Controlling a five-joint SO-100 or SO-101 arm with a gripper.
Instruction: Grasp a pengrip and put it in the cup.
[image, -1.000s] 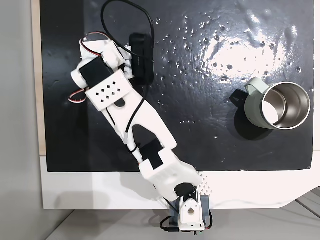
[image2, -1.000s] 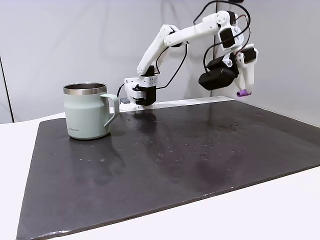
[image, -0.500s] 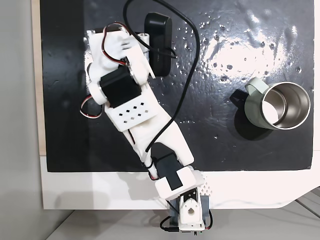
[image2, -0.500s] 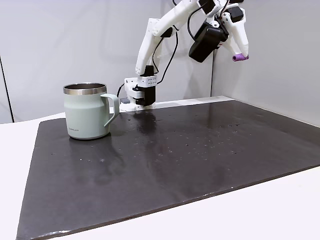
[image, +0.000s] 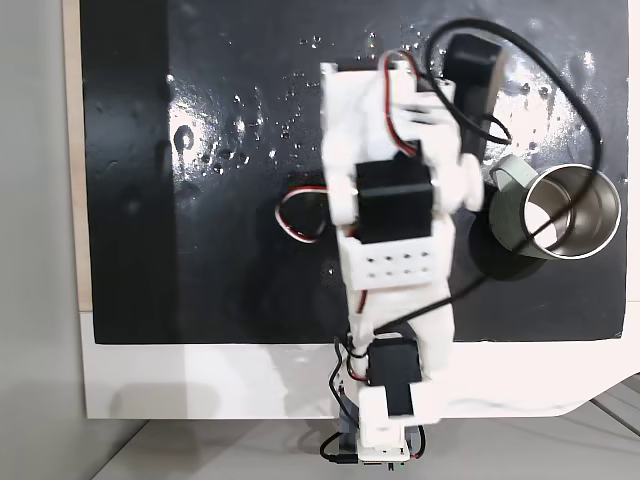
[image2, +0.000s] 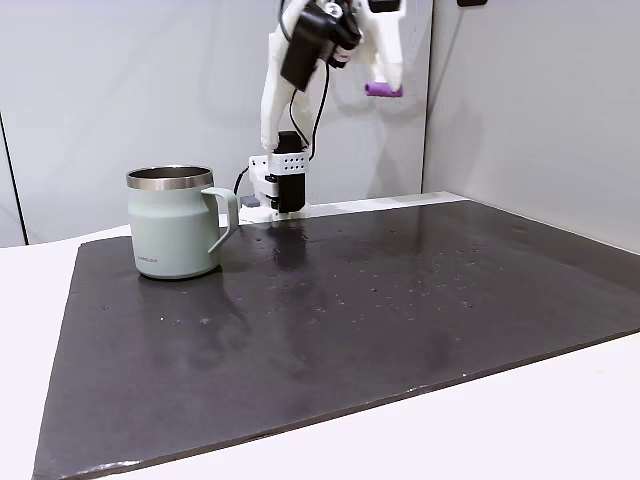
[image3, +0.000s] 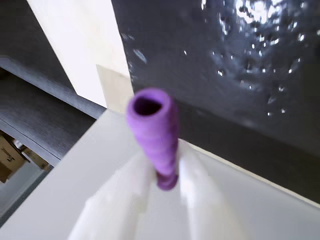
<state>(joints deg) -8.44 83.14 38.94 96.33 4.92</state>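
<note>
Jaws pinched on the purple pengrip, its open end staring straight up the wrist view. Big swing just now: the arm has swept across the black bench and climbed, the pengrip riding high in the side fixed view. Beyond, the cup stands upright on the mat, mouth open. My read: carry nearly done, lowering over the rim comes next.

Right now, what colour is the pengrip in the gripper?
Purple, all over; the pengrip shows best in the wrist view, pinched in the gripper.
</note>
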